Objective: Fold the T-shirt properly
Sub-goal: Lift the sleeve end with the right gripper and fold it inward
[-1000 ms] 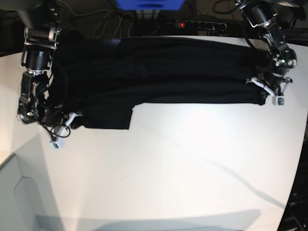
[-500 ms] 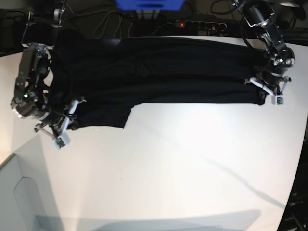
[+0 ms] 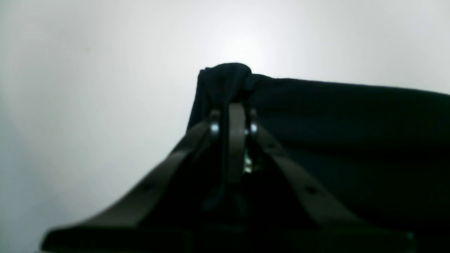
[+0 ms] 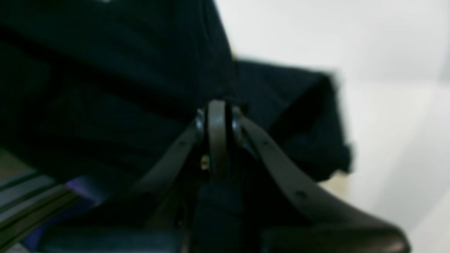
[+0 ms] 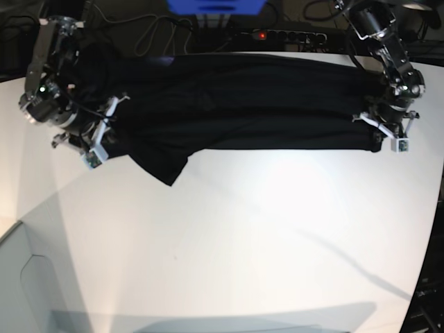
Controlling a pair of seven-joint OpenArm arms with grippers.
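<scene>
Left wrist view shows my left gripper (image 3: 233, 105) with its jaws pressed together on a bunched corner of the T-shirt (image 3: 351, 140), the black cloth humping up over the tips at 12 o'clock and running flat away toward 3 o'clock over the white table (image 3: 88, 88). My right gripper (image 4: 218, 105), seen from its own wrist camera, is likewise clamped on a fold of the same cloth, which hangs dark across 9 to 12 o'clock with a loose sleeve drooping toward 3 o'clock; the picture is blurred, so I cannot tell which hem I hold. From the base camera the T-shirt (image 5: 243, 104) lies as a long dark band along the table's (image 5: 243, 263) far edge, at 12 o'clock in that view, stretched between my left gripper (image 5: 381, 132) at 2 o'clock and my right gripper (image 5: 97, 139) at 10 o'clock. Over the last second my right arm has swung up and back toward the far edge, carrying its end of the cloth with it, so a sleeve flap now dangles at an angle below it; my left has stayed put. I judge this as a lift-and-carry of one end to start a fold, with the fold itself not yet laid down.
</scene>
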